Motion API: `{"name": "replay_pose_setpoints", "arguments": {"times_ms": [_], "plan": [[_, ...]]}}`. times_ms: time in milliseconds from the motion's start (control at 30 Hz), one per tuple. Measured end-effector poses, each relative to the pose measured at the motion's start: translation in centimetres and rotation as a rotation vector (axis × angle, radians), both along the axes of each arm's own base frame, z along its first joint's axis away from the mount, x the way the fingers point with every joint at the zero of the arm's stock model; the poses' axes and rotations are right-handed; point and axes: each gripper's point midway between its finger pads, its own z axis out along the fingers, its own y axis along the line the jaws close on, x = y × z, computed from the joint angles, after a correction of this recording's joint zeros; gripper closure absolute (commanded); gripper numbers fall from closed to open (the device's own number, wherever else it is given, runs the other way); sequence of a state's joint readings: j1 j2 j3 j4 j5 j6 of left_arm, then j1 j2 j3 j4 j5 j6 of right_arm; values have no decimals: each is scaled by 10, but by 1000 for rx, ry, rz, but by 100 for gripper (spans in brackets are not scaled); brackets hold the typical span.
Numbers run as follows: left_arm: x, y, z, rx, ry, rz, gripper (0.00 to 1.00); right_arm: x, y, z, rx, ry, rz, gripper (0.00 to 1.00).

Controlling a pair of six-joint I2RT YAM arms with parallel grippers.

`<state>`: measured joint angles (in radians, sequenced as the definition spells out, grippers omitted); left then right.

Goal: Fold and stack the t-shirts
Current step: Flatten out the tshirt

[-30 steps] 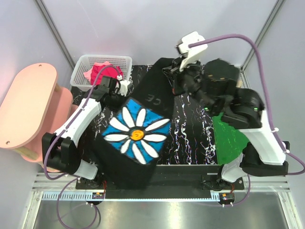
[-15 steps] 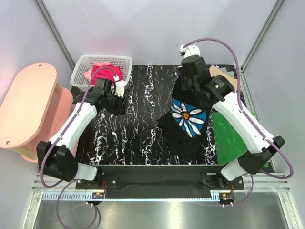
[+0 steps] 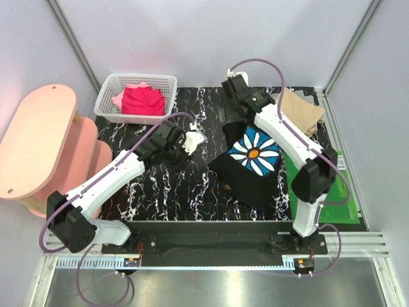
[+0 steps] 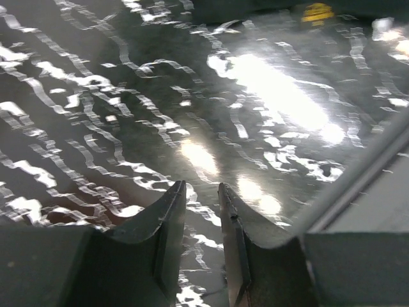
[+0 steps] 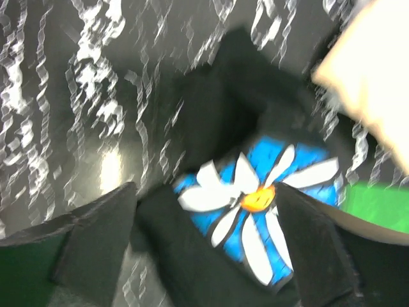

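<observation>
Noting positions for you: the black t-shirt (image 3: 246,182) lies crumpled on the right half of the marbled surface (image 3: 185,185), its daisy print (image 3: 254,151) face up and its right edge close to the green board (image 3: 339,204). Your right tool (image 5: 204,192) hangs above the far end of that shirt with its fingers spread wide and nothing between them; the wrist view is blurred but shows the print directly below. Your left tool (image 4: 201,188) sits low over bare surface to the left of the shirt, apart from it, with its fingers drawn near each other, a narrow gap left and nothing gripped. The tan t-shirt (image 3: 300,110) lies at the far right corner, just beyond the black one. The red t-shirt (image 3: 142,100) and a pink one (image 3: 117,100) sit in the white basket (image 3: 105,96) at the far left.
</observation>
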<state>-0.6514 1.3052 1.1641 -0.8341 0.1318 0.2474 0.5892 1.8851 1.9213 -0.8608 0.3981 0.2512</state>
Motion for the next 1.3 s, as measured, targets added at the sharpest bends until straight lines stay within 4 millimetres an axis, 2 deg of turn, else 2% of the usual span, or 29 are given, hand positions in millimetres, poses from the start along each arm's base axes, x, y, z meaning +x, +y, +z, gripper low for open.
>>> {"name": "replay_pose_setpoints", "arguments": {"times_ms": [67,100,200,267,333,367,433,500,533,633,700,767,933,1067,1167,1300], "plan": [[13,4,-4,37,-36,18,68,-22,-3,0,56,27,-2,13],[18,4,-8,52,-43,24,68,-39,-6,3,90,39,2,12],[35,2,-28,107,-24,38,69,-106,-14,23,189,52,50,15],[44,-4,-46,137,18,42,69,-158,3,44,270,39,159,17],[50,-10,-62,157,58,46,69,-215,31,50,333,73,308,18],[53,-13,-70,162,78,47,69,-244,44,46,350,112,381,18],[58,-19,-80,169,107,50,69,-287,58,24,332,204,465,19],[62,-25,-83,164,122,55,68,-310,60,-10,266,294,477,20],[65,-29,-82,155,125,56,68,-321,58,-37,200,355,466,21],[70,-40,-73,115,124,55,64,-335,38,-94,38,464,398,23],[73,-49,-65,83,117,52,61,-335,20,-111,-45,485,332,25],[70,-58,-61,56,121,37,60,-330,10,-114,-84,464,275,25],[49,-73,-62,47,162,-26,55,-316,-5,-122,-185,416,155,25],[36,-81,-65,46,184,-65,53,-313,-7,-132,-212,411,126,24],[33,-82,-65,44,193,-72,52,-313,-9,-139,-215,408,120,27],[31,-82,-65,43,203,-79,50,-310,-12,-146,-213,407,104,34]]}}
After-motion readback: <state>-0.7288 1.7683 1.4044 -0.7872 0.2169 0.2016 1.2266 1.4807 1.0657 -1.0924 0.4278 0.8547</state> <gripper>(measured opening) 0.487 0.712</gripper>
